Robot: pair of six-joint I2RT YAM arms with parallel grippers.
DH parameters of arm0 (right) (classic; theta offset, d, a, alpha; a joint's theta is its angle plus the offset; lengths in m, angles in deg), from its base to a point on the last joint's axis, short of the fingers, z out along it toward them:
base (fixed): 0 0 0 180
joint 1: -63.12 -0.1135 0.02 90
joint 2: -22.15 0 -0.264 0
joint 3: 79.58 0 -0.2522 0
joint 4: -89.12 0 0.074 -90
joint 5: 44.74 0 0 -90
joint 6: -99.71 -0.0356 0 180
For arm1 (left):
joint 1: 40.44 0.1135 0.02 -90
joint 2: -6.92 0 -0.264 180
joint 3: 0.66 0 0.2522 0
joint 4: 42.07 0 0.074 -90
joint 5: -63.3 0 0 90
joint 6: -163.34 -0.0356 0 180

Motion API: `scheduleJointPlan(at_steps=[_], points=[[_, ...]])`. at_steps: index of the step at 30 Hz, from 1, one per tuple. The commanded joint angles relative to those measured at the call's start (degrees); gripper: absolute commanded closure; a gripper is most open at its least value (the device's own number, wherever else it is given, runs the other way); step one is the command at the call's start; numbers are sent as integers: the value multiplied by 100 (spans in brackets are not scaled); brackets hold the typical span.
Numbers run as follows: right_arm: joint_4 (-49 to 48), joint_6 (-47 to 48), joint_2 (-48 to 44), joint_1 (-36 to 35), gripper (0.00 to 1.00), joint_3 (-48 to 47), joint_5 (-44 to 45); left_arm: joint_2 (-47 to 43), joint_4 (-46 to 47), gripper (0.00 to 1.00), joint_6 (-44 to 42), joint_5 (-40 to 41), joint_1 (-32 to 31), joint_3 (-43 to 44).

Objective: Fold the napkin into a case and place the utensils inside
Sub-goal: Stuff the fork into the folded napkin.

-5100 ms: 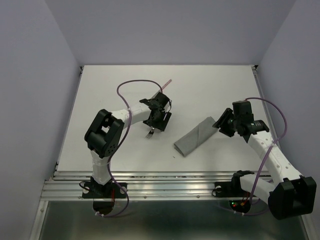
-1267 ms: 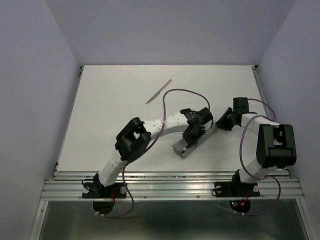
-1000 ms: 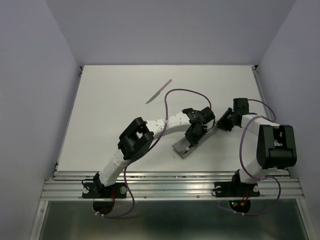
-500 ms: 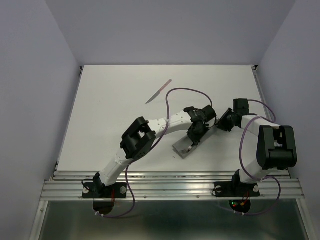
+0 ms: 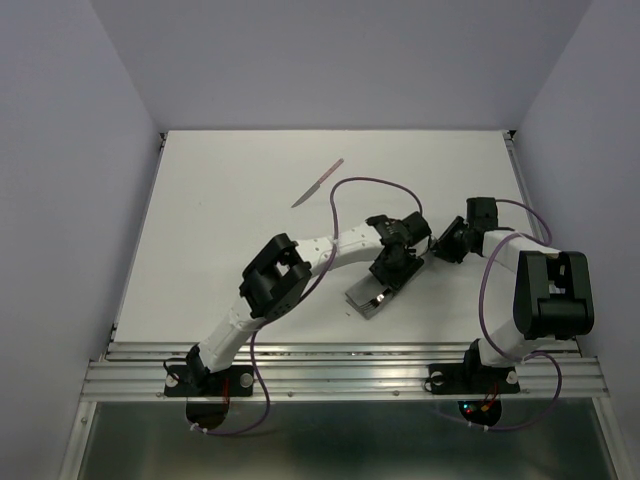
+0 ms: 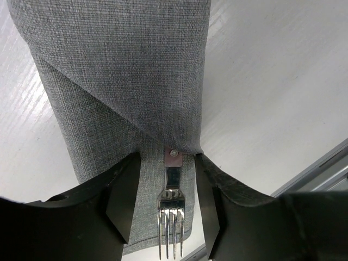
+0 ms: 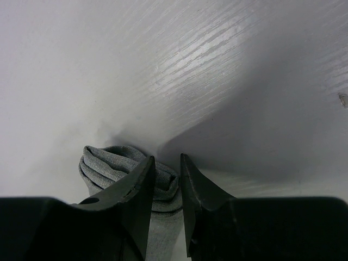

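Down by the near edge of the table (image 5: 220, 230), right of centre, lies the grey case (image 6: 125, 65), folded flat and slanting up toward the right edge. The fork (image 6: 170, 217) is going in! Its pinkish handle is tucked under the diagonal fold, with only the very end of the handle and the silver tines poking out at the case's near end.

The left gripper (image 6: 166, 160) straddles the fork with its jaws spread, a clear gap on either side of the metal. It is no longer pinching anything, so the fork is let go and rests on the cloth on its own.

At the other end, the right gripper (image 7: 166, 163) is clamped tight on a bunched wad of grey cloth, the far tip of the case. I read that as an anchor, pinning the pouch so it cannot slide or unfold while a utensil is pushed in from the opposite end.

One utensil in, one to go. The knife (image 5: 318, 182) lies well apart, out toward the far edge near the middle, untouched by either arm. By my reckoning the left arm must fetch it next.
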Motion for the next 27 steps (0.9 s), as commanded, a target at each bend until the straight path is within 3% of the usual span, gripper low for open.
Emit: scheduleJointPlan(at_steps=[1,22,27], points=[[412,87,48,9,68,33,150,-563,-130,43,-116,-39,8,105],[491,26,75,9,68,-29,176,-1037,177,47,-327,-258,0,-958],[491,26,66,9,68,-38,176,-967,230,54,-327,-214,0,-1037]])
